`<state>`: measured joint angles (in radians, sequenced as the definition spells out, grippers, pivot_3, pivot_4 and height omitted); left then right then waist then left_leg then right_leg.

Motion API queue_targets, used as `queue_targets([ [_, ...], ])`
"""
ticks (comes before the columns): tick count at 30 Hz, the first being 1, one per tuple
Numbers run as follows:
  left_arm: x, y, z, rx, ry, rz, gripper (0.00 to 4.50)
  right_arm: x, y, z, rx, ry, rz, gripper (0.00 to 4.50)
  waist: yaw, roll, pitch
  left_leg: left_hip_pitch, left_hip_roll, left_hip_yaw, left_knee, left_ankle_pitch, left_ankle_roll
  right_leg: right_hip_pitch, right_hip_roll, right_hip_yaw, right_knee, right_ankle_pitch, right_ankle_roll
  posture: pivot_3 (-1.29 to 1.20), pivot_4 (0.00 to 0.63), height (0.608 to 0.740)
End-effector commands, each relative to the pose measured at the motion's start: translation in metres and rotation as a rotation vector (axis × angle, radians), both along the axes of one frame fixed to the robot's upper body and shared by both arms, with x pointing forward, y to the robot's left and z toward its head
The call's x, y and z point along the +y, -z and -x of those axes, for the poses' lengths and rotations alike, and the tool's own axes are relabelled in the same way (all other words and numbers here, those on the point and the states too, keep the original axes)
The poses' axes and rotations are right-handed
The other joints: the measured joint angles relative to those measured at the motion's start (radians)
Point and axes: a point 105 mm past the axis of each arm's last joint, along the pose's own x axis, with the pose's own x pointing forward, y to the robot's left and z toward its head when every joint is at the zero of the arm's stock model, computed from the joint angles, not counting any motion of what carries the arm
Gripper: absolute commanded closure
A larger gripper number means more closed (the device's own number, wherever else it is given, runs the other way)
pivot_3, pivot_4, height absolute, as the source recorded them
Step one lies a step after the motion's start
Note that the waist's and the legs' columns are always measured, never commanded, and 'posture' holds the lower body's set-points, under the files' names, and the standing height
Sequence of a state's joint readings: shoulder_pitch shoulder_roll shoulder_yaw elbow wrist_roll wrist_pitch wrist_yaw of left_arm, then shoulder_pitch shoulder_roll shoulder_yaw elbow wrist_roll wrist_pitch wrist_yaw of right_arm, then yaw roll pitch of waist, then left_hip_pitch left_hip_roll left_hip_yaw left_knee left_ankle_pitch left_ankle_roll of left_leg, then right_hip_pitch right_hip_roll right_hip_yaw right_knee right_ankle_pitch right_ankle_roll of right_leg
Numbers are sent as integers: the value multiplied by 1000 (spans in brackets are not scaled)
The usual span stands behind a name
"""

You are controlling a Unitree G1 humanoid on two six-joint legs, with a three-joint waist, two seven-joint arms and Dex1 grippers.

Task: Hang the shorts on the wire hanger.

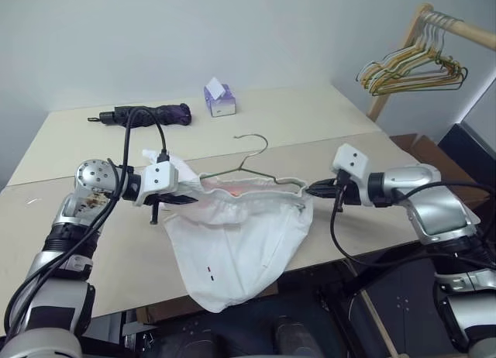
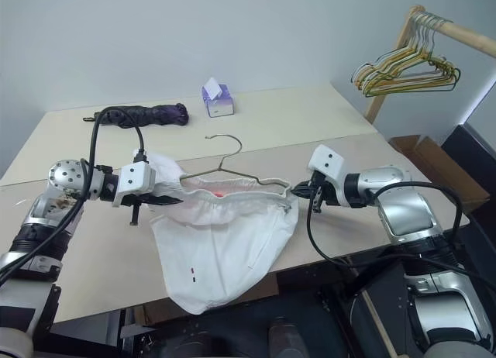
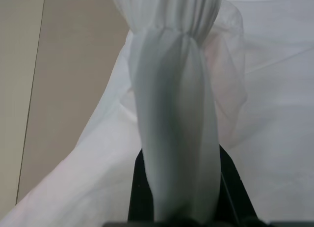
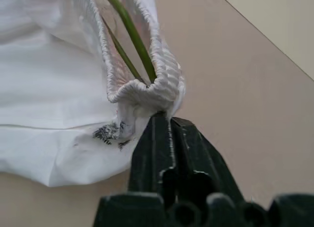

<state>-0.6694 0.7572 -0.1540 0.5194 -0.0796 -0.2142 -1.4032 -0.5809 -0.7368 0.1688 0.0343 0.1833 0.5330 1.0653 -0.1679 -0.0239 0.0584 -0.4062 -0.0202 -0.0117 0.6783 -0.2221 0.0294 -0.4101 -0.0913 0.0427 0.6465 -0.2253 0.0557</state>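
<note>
Both tools are clamped shut, the left tool and right tool stretching the shorts over the hanger above the tabletop; the right's thin pinch could slip.

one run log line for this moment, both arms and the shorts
left gripper: shut on shorts waistband | right gripper: shut on opposite waistband end | wire hanger: inside waistband, hook sticking out | shorts: stretched between grippers above table
</note>
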Motion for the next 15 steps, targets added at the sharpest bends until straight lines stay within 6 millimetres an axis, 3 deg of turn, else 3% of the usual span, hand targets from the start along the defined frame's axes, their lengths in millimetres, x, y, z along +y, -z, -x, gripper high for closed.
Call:
queue_targets([
  [1,3,-13,-2,-50,-5,6,4500,4,-14,-2,-47,-7,-22,4441,-1,0,0,0,0,0,0,0,0,0,0,0,0,0,0,-165,0,740],
  [15,17,1,3,-50,-25,-87,4500,-2,-30,-3,-74,23,-68,4441,-1,0,0,0,0,0,0,0,0,0,0,0,0,0,0,-162,0,740],
])
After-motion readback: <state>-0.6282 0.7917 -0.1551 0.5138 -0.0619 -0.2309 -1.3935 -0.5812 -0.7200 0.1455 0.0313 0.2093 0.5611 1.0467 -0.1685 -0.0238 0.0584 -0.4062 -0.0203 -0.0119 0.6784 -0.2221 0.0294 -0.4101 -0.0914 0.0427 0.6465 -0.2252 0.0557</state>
